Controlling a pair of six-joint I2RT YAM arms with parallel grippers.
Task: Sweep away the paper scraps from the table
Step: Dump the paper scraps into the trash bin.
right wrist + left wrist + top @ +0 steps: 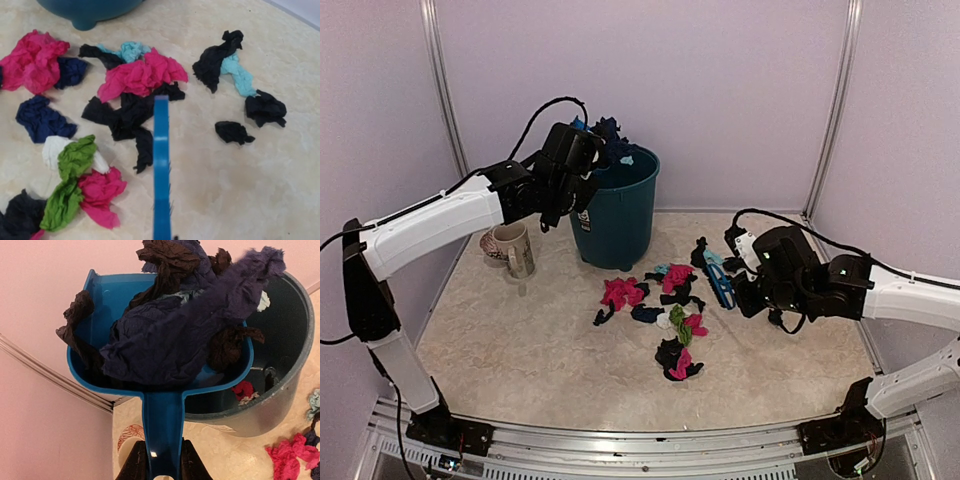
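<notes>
**A:** Two grippers. What has each got?

**B:** One tool each. The left gripper (pixel 162 467) pinches the handle of the one dustpan (pixel 115 295), a finger on either side. The right gripper (pixel 740 290) is clamped on the one brush (pixel 161 165), though its fingers are out of the wrist view.

**A:** Where's the dustpan?

**B:** Lifted off the table (pixel 520 340) and held at the rim of the single bin (pixel 300 305), partly over its mouth. It carries a heaped load (pixel 170 340) of dark blue and black paper. I can't count the pieces in it because they're bunched together.

**A:** Anything in the bin?

**B:** Two bits show at the bottom, one pink and one whitish.

**A:** And the scraps (pixel 142 75) on the table?

**B:** They lie in a loose spread in front of the bin, between it and the right arm. The right wrist view shows four pink, two dark blue, two teal, one green and one white. I count roughly six black, but some overlap, so that number is unsure.

**A:** Where's the brush relative to them?

**B:** It is on their right edge. Four sit apart on its right: three black and one teal, the teal touching one black. The rest are ahead of it or to its left.

**A:** Anything else out there?

**B:** One mug (pixel 515 250) stands left of the bin under the left arm. Something patterned sits just behind it, and I can't tell what it is.
</notes>
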